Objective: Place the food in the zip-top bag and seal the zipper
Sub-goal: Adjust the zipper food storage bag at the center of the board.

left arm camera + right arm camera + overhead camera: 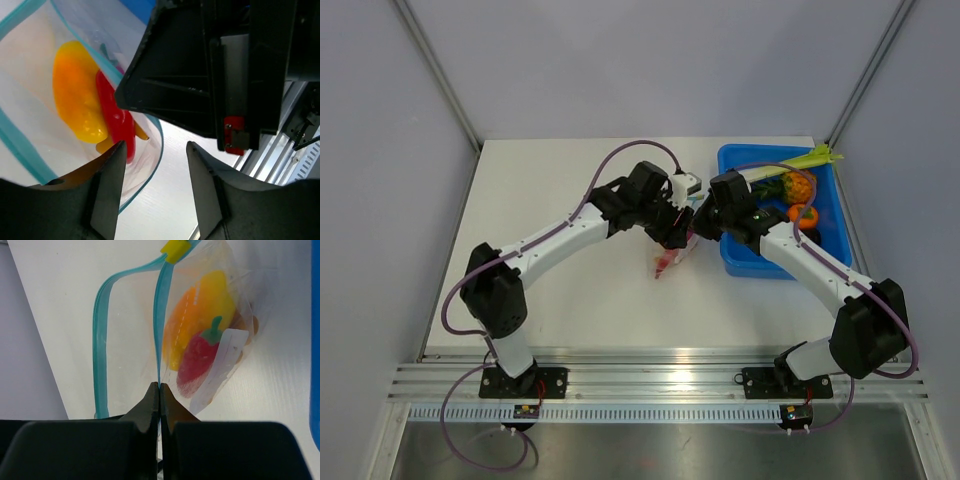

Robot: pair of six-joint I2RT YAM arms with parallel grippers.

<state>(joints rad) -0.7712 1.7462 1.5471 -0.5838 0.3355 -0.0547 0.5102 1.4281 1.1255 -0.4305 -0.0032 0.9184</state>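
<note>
The zip-top bag [670, 262] hangs between my two grippers over the table's middle. In the right wrist view the bag [235, 290] holds the food: a yellow-orange piece [205, 305], a red piece with a green stem [197, 367] and some orange bits behind. My right gripper [159, 386] is shut on one lip of the teal zipper [162, 315]; the other lip [100, 340] bows away, so the mouth gapes. A yellow slider [175, 249] sits at the far end. My left gripper [156, 185] is open beside the bag [145, 165], gripping nothing; yellow [75, 95] and red [117, 120] pieces show inside.
A blue tray [740, 262] stands at the right with a green-white leek [800, 162] and a round orange fruit [804, 214] in it. The right gripper's black body [225, 75] fills the upper right of the left wrist view, very close to my left fingers.
</note>
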